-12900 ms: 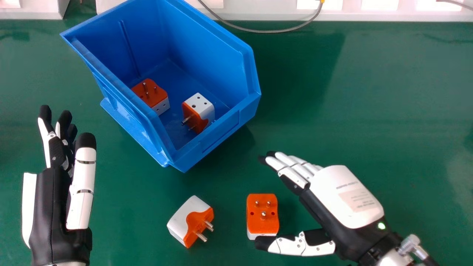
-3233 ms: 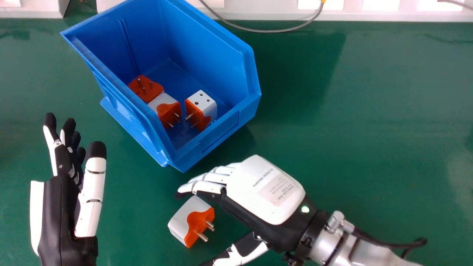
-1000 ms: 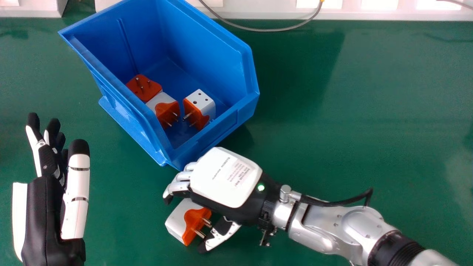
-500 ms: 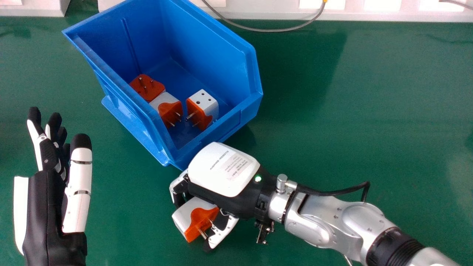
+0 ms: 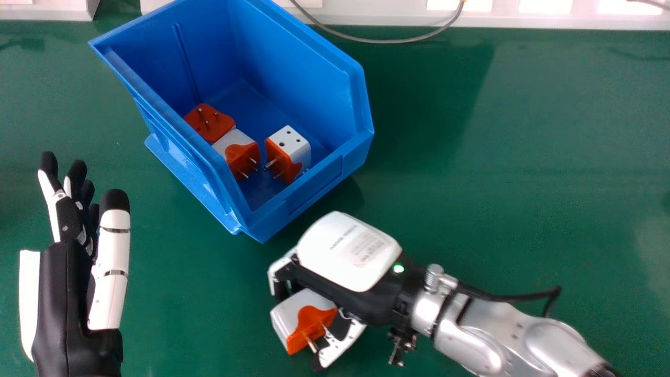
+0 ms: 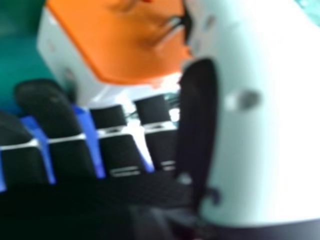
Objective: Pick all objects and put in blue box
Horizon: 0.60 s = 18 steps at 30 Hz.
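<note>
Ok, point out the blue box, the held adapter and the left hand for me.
Blue box [image 5: 301,73]: head view, on its inner wall.
Held adapter [image 5: 308,322]: head view, on its orange face.
Left hand [image 5: 64,288]: head view, on its black body.

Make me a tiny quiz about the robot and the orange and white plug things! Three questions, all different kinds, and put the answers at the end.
1. How many plug adapters are inside the blue box?
a) one
b) three
c) five

2. True or false: the robot's left hand is holding nothing.

3. Fill the gap: the right hand holds another adapter, and poking out of its orange part are metal ____.

Key:
1. b
2. true
3. pins
</note>
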Motion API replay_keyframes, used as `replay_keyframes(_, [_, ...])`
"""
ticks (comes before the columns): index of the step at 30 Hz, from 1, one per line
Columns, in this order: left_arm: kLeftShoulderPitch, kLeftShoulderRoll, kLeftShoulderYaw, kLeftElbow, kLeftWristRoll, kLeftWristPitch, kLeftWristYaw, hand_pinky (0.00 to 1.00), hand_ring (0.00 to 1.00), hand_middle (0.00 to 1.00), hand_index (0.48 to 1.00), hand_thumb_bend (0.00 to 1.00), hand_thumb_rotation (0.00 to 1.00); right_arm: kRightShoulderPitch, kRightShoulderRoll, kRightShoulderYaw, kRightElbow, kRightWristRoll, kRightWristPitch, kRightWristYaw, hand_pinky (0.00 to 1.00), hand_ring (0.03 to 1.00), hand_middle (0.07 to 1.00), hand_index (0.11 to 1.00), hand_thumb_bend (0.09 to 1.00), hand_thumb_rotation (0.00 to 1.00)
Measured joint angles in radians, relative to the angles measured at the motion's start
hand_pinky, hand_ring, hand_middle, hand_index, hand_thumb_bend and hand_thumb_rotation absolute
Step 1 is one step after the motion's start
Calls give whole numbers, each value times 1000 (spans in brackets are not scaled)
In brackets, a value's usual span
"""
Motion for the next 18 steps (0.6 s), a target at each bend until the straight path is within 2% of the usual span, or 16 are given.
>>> replay_keyframes(6, [-5,1,1,2,-2,-1,-2,1000,1000,1000,1000,341,840,133,-64,-101,-249,29,32,59,115,168,241,472,486,153])
replay_keyframes(11, [-6,2,1,3,-5,-1,-4,1000,1000,1000,1000,357,820,199,-107,-194,-380,37,55,97,118,173,242,472,487,154])
replay_keyframes(15, [-11,3,1,5,-5,-1,-6,1000,1000,1000,1000,336,806,214,-111,-252,-439,60,56,106,161,222,282,473,487,155])
replay_keyframes(18, [-15,3,1,5,-15,0,-12,1000,1000,1000,1000,332,793,209,-97,-287,-457,71,52,99,136,181,240,470,489,155])
